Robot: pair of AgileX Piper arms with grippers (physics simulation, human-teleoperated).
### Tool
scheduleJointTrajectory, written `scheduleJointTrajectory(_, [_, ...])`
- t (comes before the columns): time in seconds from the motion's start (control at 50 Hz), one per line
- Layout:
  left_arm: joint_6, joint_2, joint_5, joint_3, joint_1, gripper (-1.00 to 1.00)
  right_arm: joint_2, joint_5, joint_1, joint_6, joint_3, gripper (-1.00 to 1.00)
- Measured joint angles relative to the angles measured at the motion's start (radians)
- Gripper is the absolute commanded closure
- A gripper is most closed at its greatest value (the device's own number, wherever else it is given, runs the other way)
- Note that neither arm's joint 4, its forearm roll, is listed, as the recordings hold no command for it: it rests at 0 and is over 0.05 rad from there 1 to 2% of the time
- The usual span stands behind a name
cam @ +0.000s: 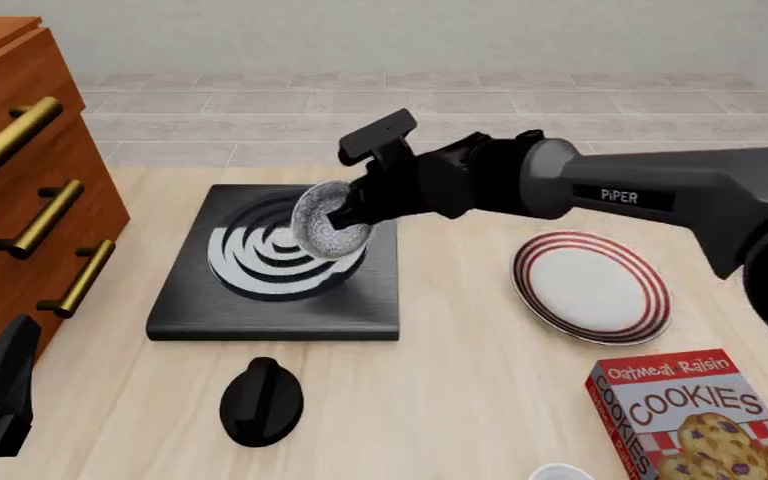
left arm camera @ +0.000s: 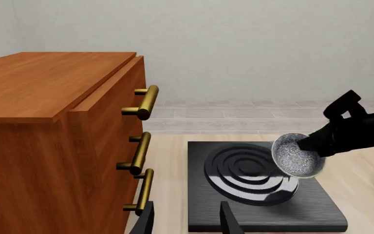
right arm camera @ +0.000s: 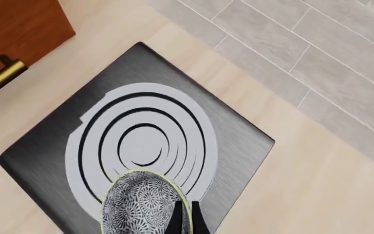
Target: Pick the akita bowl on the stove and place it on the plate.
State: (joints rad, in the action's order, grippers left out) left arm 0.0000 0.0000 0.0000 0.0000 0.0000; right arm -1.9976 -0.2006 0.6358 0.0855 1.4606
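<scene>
Bowl (cam: 329, 222) hangs tilted above the stove (cam: 277, 268), its rim pinched in your right gripper (cam: 352, 212): the lift is under way. Next, carry it right to the plate (cam: 592, 284) and level it before lowering.

Brightness: even, bright, flat simulator light throughout.
Shadows: soft dark patch across the burner rings on the stove (left arm camera: 258, 195), lower centre of the left wrist view; faint elsewhere.
Glare: none; mild sheen on brass handles (cam: 17, 135).
Focus: sharp everywhere, edges undistorted.
</scene>
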Motion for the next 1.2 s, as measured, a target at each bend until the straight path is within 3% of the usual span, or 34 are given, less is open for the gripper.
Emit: scheduleJointTrajectory(1.2, [0.000, 0.000, 0.000, 0.000, 0.000, -1.00, 0.350, 0.139, -0.227, -0.042, -0.399, 1.00])
